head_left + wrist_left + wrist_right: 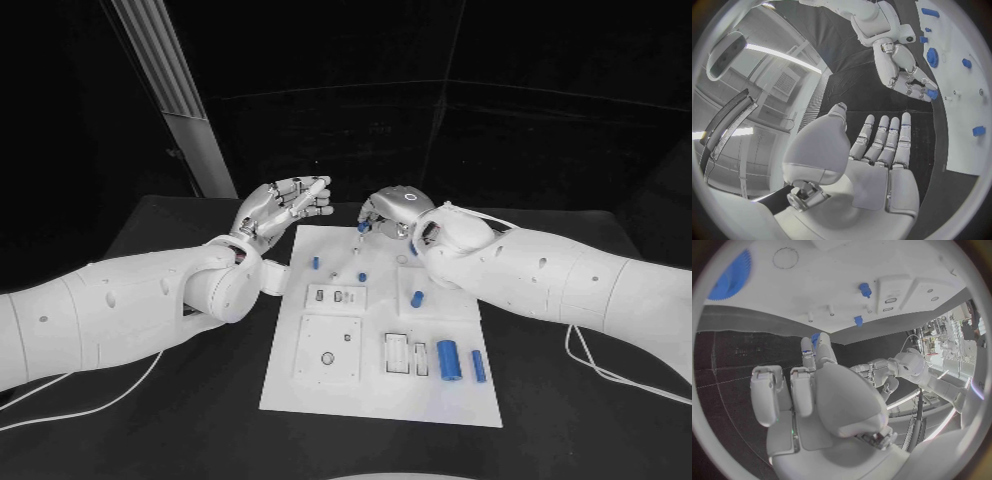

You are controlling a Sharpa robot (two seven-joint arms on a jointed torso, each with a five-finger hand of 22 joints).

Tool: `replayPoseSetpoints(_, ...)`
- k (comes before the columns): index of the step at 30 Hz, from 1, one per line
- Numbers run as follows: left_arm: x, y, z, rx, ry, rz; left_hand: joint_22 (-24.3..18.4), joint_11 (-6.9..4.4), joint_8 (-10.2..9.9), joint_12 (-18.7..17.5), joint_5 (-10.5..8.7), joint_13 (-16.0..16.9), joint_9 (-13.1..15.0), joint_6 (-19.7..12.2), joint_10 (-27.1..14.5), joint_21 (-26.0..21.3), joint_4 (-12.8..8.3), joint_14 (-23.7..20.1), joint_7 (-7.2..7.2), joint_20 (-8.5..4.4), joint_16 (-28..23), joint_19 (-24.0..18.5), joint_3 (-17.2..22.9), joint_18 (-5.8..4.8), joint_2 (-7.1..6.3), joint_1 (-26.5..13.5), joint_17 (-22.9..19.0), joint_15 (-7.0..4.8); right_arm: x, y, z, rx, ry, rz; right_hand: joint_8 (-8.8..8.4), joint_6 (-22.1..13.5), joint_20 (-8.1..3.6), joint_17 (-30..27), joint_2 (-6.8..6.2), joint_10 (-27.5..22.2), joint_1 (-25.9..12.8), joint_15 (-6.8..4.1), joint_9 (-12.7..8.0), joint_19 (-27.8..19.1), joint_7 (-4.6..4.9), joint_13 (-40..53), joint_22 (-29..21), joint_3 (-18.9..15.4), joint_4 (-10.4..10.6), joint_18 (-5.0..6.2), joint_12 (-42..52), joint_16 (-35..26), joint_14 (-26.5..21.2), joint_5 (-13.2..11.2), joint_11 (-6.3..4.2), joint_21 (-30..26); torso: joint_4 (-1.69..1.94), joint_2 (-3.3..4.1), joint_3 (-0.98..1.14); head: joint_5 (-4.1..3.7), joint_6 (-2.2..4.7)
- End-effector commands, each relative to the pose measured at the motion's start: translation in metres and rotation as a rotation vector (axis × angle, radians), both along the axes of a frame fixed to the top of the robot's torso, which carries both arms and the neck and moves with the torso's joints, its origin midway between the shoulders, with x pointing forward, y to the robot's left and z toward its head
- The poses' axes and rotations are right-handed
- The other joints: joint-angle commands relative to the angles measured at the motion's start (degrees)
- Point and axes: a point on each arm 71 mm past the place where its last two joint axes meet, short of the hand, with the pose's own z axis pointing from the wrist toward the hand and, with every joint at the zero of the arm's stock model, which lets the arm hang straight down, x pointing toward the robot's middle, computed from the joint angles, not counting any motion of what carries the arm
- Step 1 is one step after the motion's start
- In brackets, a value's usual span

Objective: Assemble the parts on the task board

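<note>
- Two hands hang over the far end of the white board (378, 385), close together but not touching.
- Left hand (283, 208) is raised just off the board's far left corner, fingers (891, 141) straight and side by side, palm bare, grasping nothing.
- Right hand (395, 210) is over the far edge of the board, its fingertips (816, 342) pinching a small blue part (932, 94); the remaining fingers are curled in beside them.
- That pinched part sits at the very tips of the right fingers, just above the board surface near two thin pegs (820, 314); whether it touches the board I cannot tell.
- Just beyond those fingertips, on the board, lie two small blue pieces (316, 263) and (362, 276), well apart from either hand.
- A blue gear (729, 276) lies flat on the board below the right wrist.
- Further from the fingers, toward the near end, a short blue piece (417, 298) lies by itself, then a large blue cylinder (449, 359) with a slimmer blue rod (477, 366) just beside it.
</note>
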Motion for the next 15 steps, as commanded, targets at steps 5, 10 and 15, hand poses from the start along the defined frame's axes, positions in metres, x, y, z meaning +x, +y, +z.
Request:
replayPoseSetpoints(5, -0.0036, 0.0003, 0.0171, -0.091, -0.207, -0.007, -0.05, 0.03, 0.29, -0.36, 0.34, 0.02, 0.05, -0.30, 0.00, 0.12, -0.02, -0.52, 5.96, 0.17, -0.20, -0.40, -0.46, -0.27, 0.40, 0.29, 0.05, -0.06, 0.0033, -0.0022, -0.0036, -0.037, 0.047, -0.020, -0.28, 1.27, -0.08, 10.03, -0.01, 0.18, 0.81, 0.02, -0.03, 5.94, -0.72, -0.07, 15.06, 0.01, 0.27, -0.43, -0.44, 0.39, 5.09, 0.24, 0.33, 0.18, 0.04, 0.25, -0.10, -0.04, -0.20)
replayPoseSetpoints(10, -0.0028, -0.0001, 0.0180, -0.090, -0.209, -0.007, -0.06, 0.03, 0.34, -0.36, 0.36, 0.02, 0.05, -0.34, -0.02, 0.12, -0.02, -0.54, 5.96, 0.17, -0.19, -0.42, -0.47, -0.27, 0.43, 0.32, 0.05, -0.05, 0.0038, -0.0021, -0.0043, -0.043, 0.054, -0.025, -0.31, 1.26, -0.07, 10.01, -0.04, 0.18, 0.81, 0.03, -0.03, 5.94, -0.71, -0.07, 15.06, -0.01, 0.30, -0.43, -0.50, 0.38, 5.08, 0.24, 0.35, 0.18, 0.15, 0.31, -0.08, -0.14, -0.29)
replayPoseSetpoints(15, -0.0020, -0.0011, 0.0185, -0.091, -0.210, -0.009, -0.07, 0.04, 0.37, -0.37, 0.37, 0.02, 0.06, -0.37, -0.03, 0.11, -0.01, -0.55, 5.96, 0.17, -0.19, -0.44, -0.47, -0.28, 0.45, 0.34, 0.05, -0.05, 0.0041, -0.0029, -0.0049, -0.049, 0.061, -0.030, -0.49, 1.20, -0.03, 9.93, -0.16, 0.17, 0.80, 0.08, -0.07, 5.94, -0.69, -0.07, 15.06, -0.13, 0.44, -0.43, -0.78, 0.38, 5.07, 0.24, 0.40, 0.18, 0.26, 0.26, -0.11, -0.21, -0.39)
